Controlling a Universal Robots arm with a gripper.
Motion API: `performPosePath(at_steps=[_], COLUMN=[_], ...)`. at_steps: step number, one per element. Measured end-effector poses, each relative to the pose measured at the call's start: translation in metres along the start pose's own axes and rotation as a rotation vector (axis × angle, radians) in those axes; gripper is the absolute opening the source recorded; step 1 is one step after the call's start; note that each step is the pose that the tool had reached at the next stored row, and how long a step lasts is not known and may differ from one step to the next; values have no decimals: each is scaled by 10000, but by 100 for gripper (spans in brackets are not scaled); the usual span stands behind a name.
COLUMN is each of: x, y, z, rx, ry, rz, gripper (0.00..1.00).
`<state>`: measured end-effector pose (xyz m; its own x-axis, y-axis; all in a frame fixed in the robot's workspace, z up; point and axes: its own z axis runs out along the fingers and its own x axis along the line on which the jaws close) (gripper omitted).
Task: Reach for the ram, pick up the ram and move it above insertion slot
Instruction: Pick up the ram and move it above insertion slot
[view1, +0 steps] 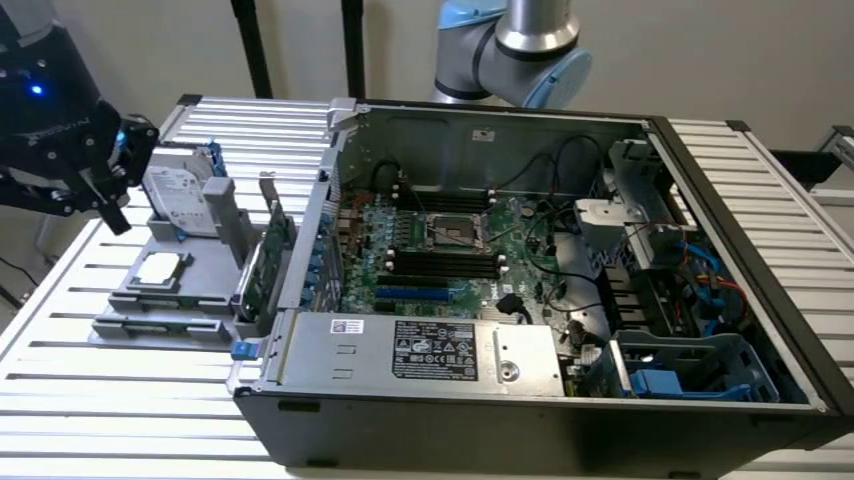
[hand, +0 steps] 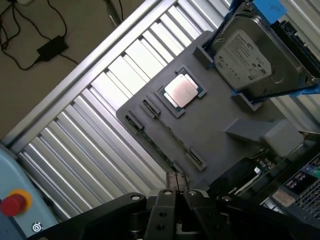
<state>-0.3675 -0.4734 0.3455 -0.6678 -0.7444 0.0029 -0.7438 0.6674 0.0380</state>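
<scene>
Ram (hand: 159, 149): stood on edge in a long slot of the gray tray (hand: 220, 135), showing as a thin green line between small clips.
Ram's side of the tray: across the processor chip (hand: 181, 91) from the hard drive (hand: 250, 57).
Grip on the ram: none; nothing touched it.
Gripper (hand: 176, 181): hung over the tray's edge, near one end of the ram's slot.
Fingers (hand: 167, 200): pressed together, with nothing between them.
Gripper in the exterior view: above the desk (hand: 100, 125), to the exterior view's left of the hard drive.
Hard drive: propped at a tilt at the tray's far end.
Green expansion card (view1: 274, 250): upright between the tray and the computer case (view1: 441, 425).
Computer case: lay open on the slatted desk, its motherboard exposed.
</scene>
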Motion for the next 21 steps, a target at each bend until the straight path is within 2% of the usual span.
performPosePath(at_steps=[21], x=[0], y=[-2], z=[50], rx=[16], ry=[142], rz=[-3817], gripper=[11])
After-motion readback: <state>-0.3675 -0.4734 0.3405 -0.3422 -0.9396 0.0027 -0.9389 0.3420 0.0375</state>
